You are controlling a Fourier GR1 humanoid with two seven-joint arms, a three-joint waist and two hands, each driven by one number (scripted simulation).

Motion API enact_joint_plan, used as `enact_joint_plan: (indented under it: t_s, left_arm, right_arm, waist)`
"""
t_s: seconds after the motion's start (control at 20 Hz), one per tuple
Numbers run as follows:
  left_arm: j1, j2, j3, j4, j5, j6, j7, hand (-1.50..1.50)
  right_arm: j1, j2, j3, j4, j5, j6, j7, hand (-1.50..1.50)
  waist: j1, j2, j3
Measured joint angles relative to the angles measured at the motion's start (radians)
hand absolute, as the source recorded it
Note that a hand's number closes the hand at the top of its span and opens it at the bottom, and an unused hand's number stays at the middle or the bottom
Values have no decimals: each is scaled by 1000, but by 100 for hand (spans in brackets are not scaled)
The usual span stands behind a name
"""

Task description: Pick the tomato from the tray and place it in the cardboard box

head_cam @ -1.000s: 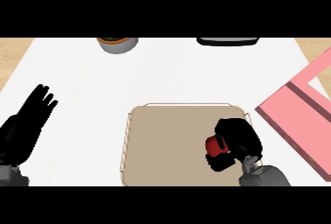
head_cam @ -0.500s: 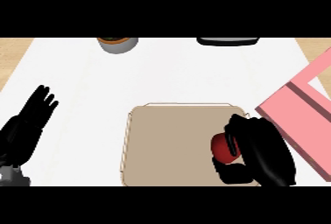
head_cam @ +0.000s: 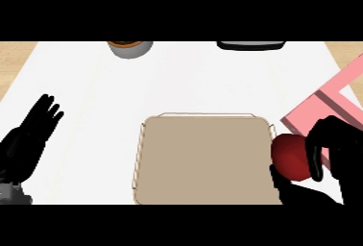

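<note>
Right hand (head_cam: 333, 158) curled round tomato (head_cam: 289, 156), just off tray (head_cam: 205, 158) edge; left hand (head_cam: 28, 141) open, resting. Risk: tomato slipping out short of pink box (head_cam: 333, 103).

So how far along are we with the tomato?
Done: the tomato is picked up, and the tray now shows nothing on it. In hand: the right hand is curled round the tomato just past the tray's right edge, beside the pink box. Left: carry it over the box and release it inside. The left hand rests open at the left.
</note>
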Motion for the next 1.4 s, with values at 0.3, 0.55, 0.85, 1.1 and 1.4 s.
enact_joint_plan:
  t_s: [0.3, 0.55, 0.85, 1.1, 1.4]
  left_arm:
    - [-30, -7, 0, 32, -8, 6, -3, 0]
    - [-6, -16, -5, 9, -12, -3, -8, 0]
    - [-6, -28, -8, 10, -25, 2, -17, 0]
    - [-38, -20, 1, 34, -26, 2, -8, 0]
    - [-15, -30, -5, 3, -29, 1, -1, 0]
  right_arm:
    - [-126, -40, -198, 39, -32, 20, 3, 150]
    - [-154, -137, -353, 96, -112, 37, -67, 150]
    - [-133, -237, -496, 241, -192, -56, -218, 150]
    - [-74, -277, -541, 387, -209, -201, -364, 150]
    - [-63, -284, -556, 598, -219, -326, -465, 150]
  waist:
    - [4, 3, 0]
    - [6, 3, 1]
    - [7, 4, 1]
    - [6, 5, 1]
    - [11, 5, 1]
